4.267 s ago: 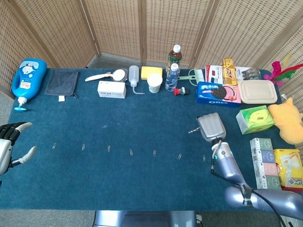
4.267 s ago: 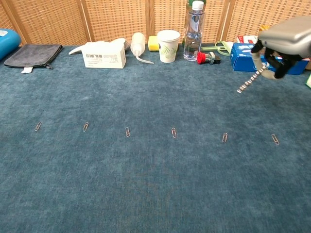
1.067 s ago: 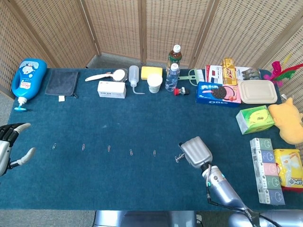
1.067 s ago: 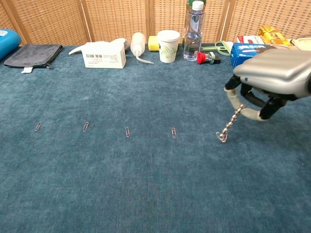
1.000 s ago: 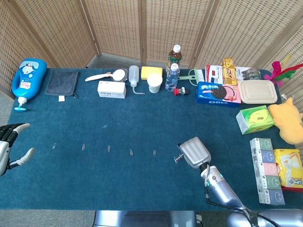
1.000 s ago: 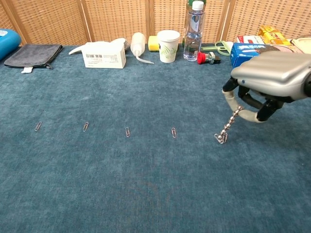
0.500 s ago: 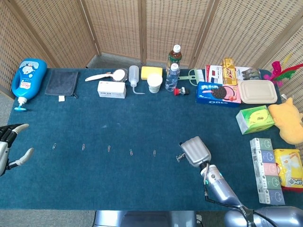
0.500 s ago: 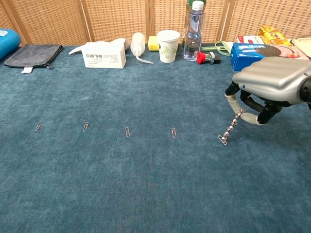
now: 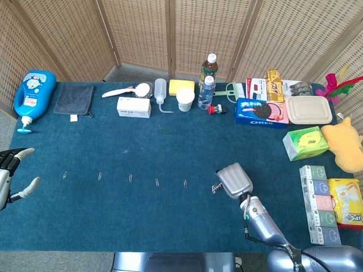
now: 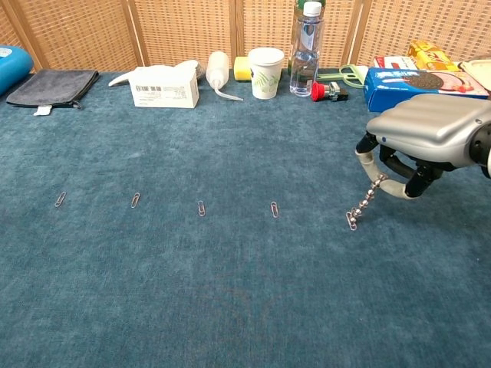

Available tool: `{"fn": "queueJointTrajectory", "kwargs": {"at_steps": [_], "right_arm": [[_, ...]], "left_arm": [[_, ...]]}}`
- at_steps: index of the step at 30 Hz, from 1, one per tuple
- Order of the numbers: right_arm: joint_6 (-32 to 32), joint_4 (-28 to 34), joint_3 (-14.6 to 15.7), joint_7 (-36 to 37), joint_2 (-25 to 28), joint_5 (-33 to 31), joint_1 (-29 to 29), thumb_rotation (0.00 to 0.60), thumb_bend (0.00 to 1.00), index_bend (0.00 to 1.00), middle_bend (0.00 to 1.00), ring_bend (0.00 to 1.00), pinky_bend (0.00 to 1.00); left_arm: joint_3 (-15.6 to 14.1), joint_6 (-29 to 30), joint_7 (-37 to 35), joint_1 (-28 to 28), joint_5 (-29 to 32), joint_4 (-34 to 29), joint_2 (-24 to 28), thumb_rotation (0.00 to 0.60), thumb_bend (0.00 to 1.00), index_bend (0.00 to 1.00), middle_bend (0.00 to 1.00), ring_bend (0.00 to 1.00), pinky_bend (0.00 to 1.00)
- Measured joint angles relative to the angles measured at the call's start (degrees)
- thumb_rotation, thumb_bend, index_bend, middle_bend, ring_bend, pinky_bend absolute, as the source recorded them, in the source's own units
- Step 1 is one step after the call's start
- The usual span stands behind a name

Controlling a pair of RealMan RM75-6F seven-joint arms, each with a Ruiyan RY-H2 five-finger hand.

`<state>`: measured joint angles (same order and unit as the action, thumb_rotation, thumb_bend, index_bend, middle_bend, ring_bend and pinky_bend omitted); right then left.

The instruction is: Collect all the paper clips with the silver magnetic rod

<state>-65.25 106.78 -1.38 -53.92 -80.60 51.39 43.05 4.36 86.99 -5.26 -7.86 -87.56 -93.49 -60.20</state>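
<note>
The right hand [image 10: 420, 142] hangs over the blue table [image 10: 230, 291] toward its right front part, fingers curled around the upper end of the silver rod [image 10: 367, 196], which it holds slanting down and to the left. The rod's lower tip sits at the cloth, and at least one paper clip [image 10: 351, 221] clings to it there; how many are stuck together is too small to tell. Five more clips lie apart in a line running toward the left edge: the nearest one [image 10: 274, 208] just left of the rod's tip, then a second [image 10: 201, 208], a third [image 10: 135, 199], a fourth, and the farthest [image 10: 60, 199].

The left hand [image 9: 12, 174] shows only in the head view, at the left edge of the table, fingers spread wide and holding nothing.

Along the back edge stand a white box [image 10: 159, 85], a paper cup [image 10: 265, 72] and a water bottle [image 10: 304, 47].
</note>
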Motion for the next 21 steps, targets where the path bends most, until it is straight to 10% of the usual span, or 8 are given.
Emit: {"fn": "queueJointTrajectory", "kwargs": {"at_steps": [21], "right_arm": [[1.23, 3.71, -6.31, 2.08, -1.42, -1.53, 5.13, 0.6, 0.51, 0.64, 0.82, 0.83, 0.63]], "left_arm": [[-0.11, 0.24, 0.44, 0.11, -0.49, -0.63, 0.43, 0.057, 0.36, 0.18, 0.21, 0.17, 0.15]]}}
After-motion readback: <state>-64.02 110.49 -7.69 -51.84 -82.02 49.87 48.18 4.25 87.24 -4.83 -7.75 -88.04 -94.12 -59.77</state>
